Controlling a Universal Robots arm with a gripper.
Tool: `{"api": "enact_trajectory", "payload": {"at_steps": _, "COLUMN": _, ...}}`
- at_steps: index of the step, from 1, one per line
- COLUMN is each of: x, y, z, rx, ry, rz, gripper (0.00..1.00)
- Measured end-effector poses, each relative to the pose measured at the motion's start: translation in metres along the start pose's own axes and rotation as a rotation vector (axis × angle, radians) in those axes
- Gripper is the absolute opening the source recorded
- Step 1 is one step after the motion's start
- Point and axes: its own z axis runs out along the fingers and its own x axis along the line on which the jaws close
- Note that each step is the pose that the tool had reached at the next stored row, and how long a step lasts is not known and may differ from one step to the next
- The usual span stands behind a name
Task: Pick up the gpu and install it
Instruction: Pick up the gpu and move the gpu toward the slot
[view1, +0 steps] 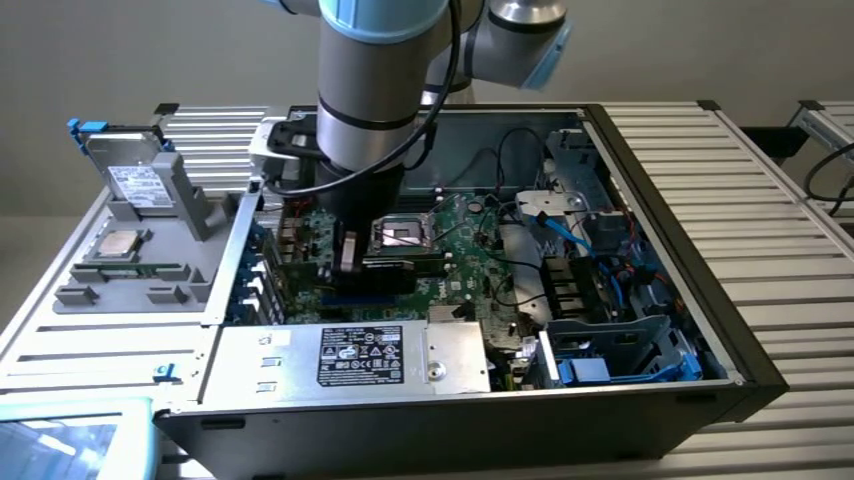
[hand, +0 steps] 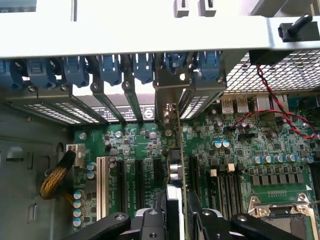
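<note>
Closest to the wrist, your jaws are pinching the gpu (hand: 177, 165) edge-on, and it is standing upright over the motherboard (hand: 240, 145). You are seating it, I judge, and that is calling for a square, straight press. Black expansion slots (hand: 140, 182) are crowding either side. Farther off, its metal bracket (hand: 170, 95) is sitting beside the blue latches (hand: 107, 67).

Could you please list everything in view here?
Slatted aluminium table: one, silver, under everything.
Open dark metal computer case: one, on the table.
Grey plastic parts tray: one, exterior view's left.
Large green motherboard: one, on the case floor.
Blue plastic slot latches: several, along the case wall.
Flat green-and-black gpu card: one, upright over the expansion slots.
Grey robot arm: one, reaching into the case.
Black gripper: one, closed on the gpu card.
</note>
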Motion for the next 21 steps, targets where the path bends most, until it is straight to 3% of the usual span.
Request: {"api": "enact_trajectory", "payload": {"at_steps": 21, "x": 0.0018, "y": -0.0006, "z": 0.0039, "rx": 0.0001, "ry": -0.0003, "rz": 0.000, "gripper": 0.28}}
